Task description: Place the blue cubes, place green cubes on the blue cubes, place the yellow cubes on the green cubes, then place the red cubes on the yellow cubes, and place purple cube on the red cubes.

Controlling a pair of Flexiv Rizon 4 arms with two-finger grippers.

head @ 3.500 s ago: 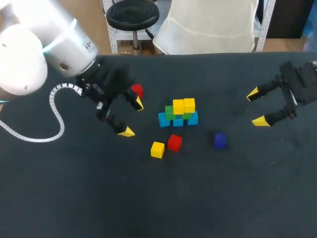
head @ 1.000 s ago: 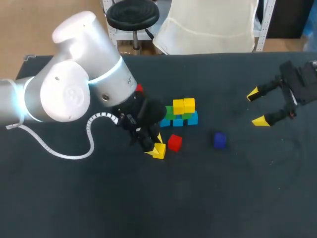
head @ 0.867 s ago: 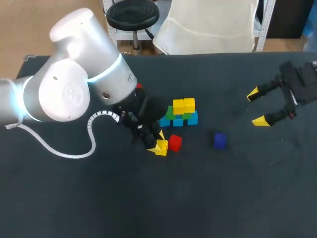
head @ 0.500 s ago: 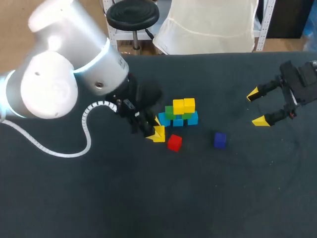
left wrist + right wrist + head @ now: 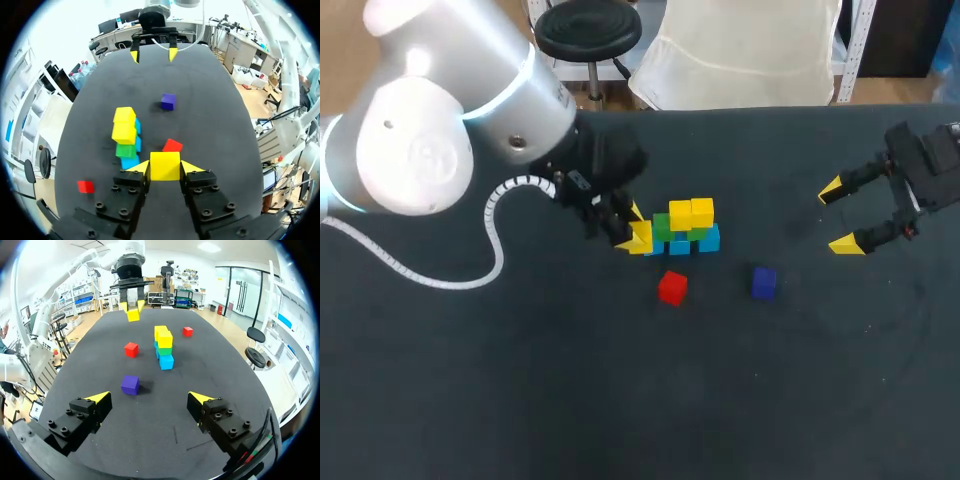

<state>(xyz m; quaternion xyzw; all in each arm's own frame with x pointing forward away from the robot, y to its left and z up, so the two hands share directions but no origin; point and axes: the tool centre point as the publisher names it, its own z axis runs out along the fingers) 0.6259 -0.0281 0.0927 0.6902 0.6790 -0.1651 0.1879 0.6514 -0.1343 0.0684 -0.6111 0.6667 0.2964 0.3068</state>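
Observation:
My left gripper (image 5: 634, 228) is shut on a yellow cube (image 5: 165, 166) and holds it above the table, just left of the stack (image 5: 681, 231). The stack has blue cubes (image 5: 708, 240) at the bottom, green cubes (image 5: 665, 229) on them and two yellow cubes (image 5: 691, 213) on top. In front of it lie a loose red cube (image 5: 671, 288) and a purple cube (image 5: 764, 282). A second red cube (image 5: 85, 186) rests behind the left gripper. At the far right my right gripper (image 5: 840, 216) is open and holds nothing.
The table top (image 5: 620, 400) is a dark mat. From the right wrist view, the purple cube (image 5: 130, 384) lies nearest, ahead of the open gripper (image 5: 149, 399); the red cube (image 5: 131, 349) and the stack (image 5: 163, 347) are farther off.
The left gripper has lifted the yellow cube off the table and carried it back toward the left end of the stack. The right arm has not moved.

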